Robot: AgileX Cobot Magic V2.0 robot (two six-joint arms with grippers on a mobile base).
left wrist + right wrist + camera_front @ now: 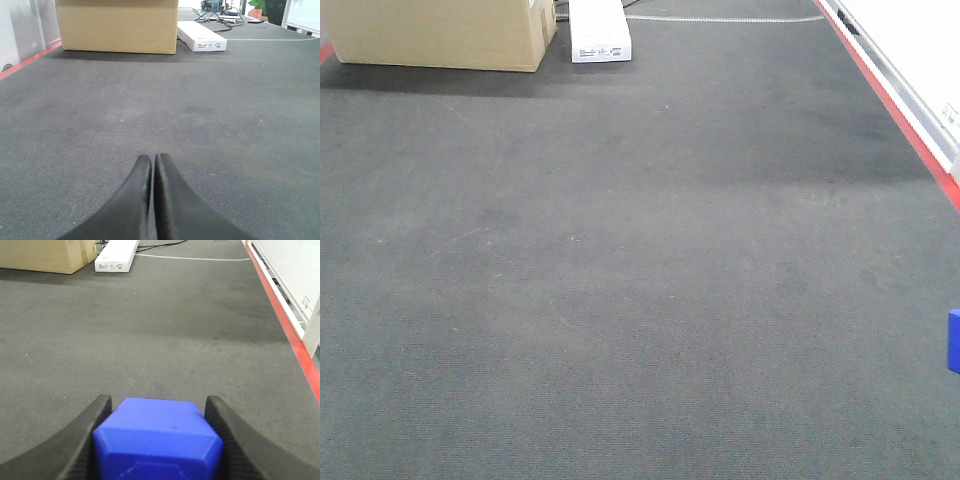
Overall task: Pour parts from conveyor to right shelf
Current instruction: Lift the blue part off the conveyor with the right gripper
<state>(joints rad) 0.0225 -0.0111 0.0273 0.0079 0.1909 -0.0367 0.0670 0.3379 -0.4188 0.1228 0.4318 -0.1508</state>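
Observation:
My right gripper (157, 407) is shut on a blue plastic box (157, 442) with bevelled edges, held between both black fingers above the dark grey carpet. A blue corner of that box (954, 341) shows at the right edge of the front view. My left gripper (152, 160) is shut and empty, its two black fingers pressed together, pointing over the carpet. No conveyor, parts or shelf are in view.
A large cardboard box (440, 32) stands at the far left, also in the left wrist view (117, 25). A flat white carton (599, 32) lies beside it. A red floor stripe (900, 110) and a white wall base (280, 285) run along the right. Cables lie beyond the carton (220, 15).

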